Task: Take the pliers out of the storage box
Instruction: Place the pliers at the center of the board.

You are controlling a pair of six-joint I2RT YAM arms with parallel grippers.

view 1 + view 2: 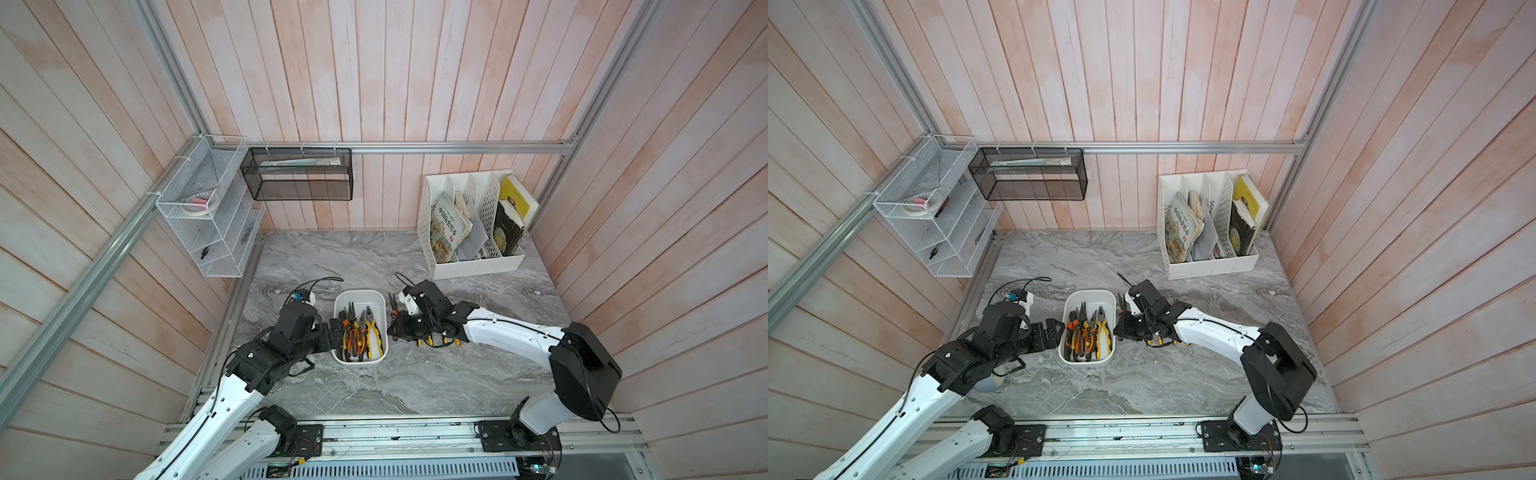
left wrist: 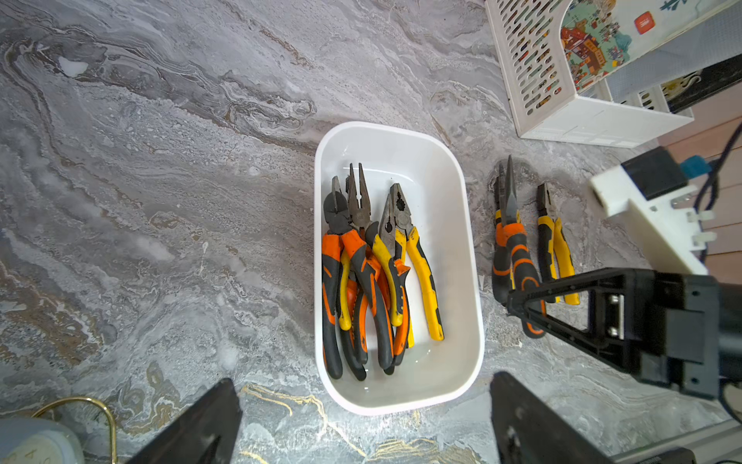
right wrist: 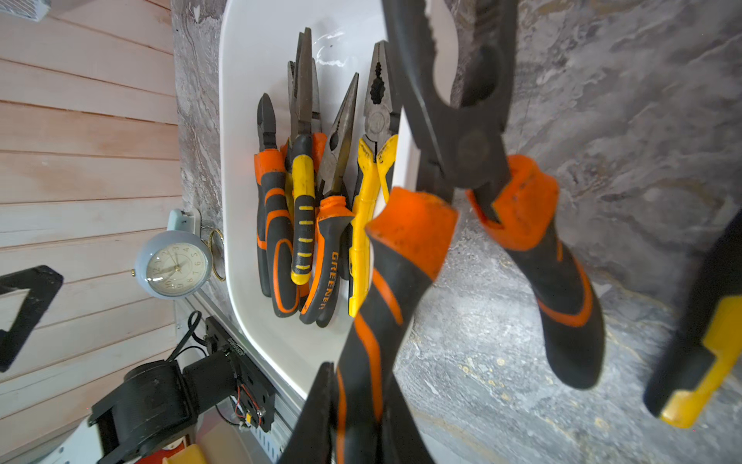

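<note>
Clock: round pale-grey alarm clock (image 3: 173, 266) on the grey marbled bench (image 1: 415, 374), near-left of the box, under the left arm. Not part of the job; keep clear.
Left arm: left end effector (image 1: 333, 333) spread wide, empty, hovering at the box's left wall.
Box: storage box, a small white plastic tub with rounded corners (image 1: 360, 296), mid-bench between the arms.
Contents: pile of pliers (image 2: 369, 273), dark steel jaws, orange-and-black or yellow-and-black handles. Handles near, jaws far, crowded to the left wall and overlapping.
Right arm: right end effector (image 1: 392, 330) pressed together on one handle of an orange-and-black pair (image 3: 473, 160), just right of the box and outside it. The handles hang splayed. Cannot tell whether it touches the bench.
Already out: yellow-and-black pair (image 2: 556, 249) lying on the bench, right of the held one.
Handling (judged): steel, stiff, heavy for the size. Rubbery sleeves should grip well; bare jaws look slick. A loose pivot lets the free handle swing.
Hold: across both handles just behind the pivot, near the balance.
Risk: tangled handles may drag a neighbour up.
Best pick: yellow-handled blunt pair (image 2: 421, 273) at the pile's right edge, least buried.
Far right: white perforated file holder with books (image 1: 478, 266), well apart.
</note>
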